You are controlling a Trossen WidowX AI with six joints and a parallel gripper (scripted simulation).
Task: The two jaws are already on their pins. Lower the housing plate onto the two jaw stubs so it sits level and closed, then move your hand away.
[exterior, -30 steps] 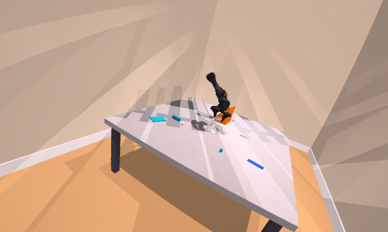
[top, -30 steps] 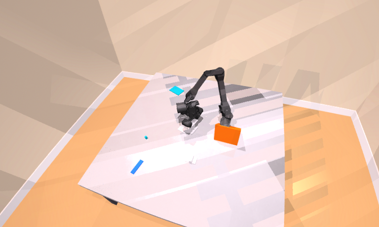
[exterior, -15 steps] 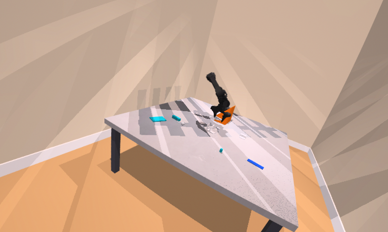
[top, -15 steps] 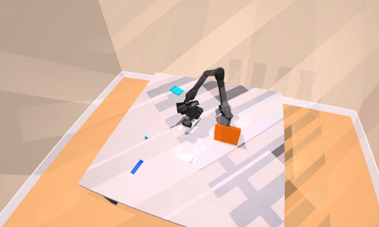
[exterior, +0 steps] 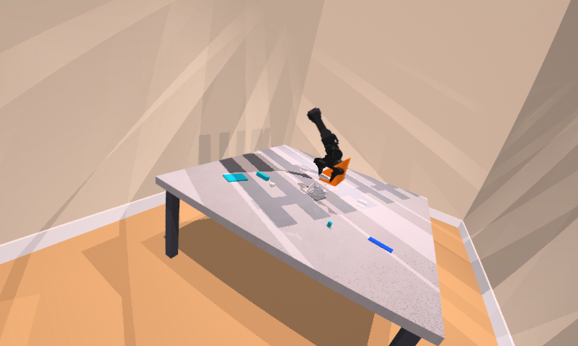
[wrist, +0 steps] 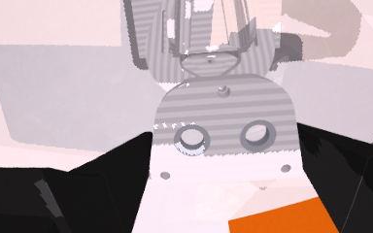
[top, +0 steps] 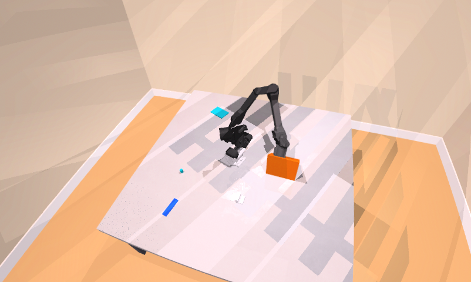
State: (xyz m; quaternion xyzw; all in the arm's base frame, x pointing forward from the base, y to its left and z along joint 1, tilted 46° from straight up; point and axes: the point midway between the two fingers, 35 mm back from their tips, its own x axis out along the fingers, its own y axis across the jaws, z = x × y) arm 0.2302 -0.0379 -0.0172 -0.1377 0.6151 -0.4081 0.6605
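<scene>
The black two-fingered pincer [top: 235, 152] [exterior: 327, 176] [wrist: 220, 135] clamps the pale, round-ended housing plate [wrist: 224, 109] by its sides above a pale stone-like surface [top: 202, 223] [exterior: 257, 223] [wrist: 52, 92], near a clear and white assembly [top: 227, 161] [exterior: 316, 191] [wrist: 210, 39], as an upright orange rectangular panel [top: 282, 167] [exterior: 342, 172] [wrist: 286, 218] stands well apart from a flat blue bar [top: 170, 207] [exterior: 380, 244]

On the table [top: 196, 223] [exterior: 241, 214], seen from the top, I record the box [top: 282, 167] [exterior: 342, 173] [wrist: 286, 216] right of the fixture [top: 226, 161] [exterior: 316, 192] [wrist: 266, 53] — peg [top: 181, 170] [exterior: 329, 224] left, tile [top: 219, 112] [exterior: 235, 177] behind, strip [top: 170, 207] [exterior: 380, 244] front-left. The plate [exterior: 324, 176] [wrist: 222, 112] sits between the gripper's [top: 238, 146] [exterior: 325, 176] [wrist: 224, 130] fingers.
</scene>
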